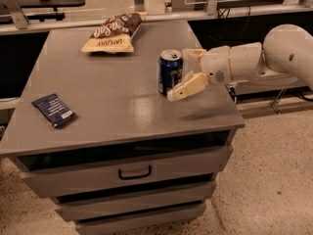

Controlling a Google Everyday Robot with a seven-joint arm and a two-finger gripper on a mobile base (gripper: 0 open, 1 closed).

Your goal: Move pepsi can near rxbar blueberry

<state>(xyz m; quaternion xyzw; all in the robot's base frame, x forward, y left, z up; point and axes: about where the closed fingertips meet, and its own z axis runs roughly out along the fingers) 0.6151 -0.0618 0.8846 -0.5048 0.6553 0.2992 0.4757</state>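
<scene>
Standing upright, pepsi can (169,72) just beside spread hand (180,76).

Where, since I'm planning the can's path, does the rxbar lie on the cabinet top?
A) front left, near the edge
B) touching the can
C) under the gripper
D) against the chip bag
A: the rxbar lies flat near the top's front-left edge, well apart from the can, at whose right side the open gripper sits.
</scene>
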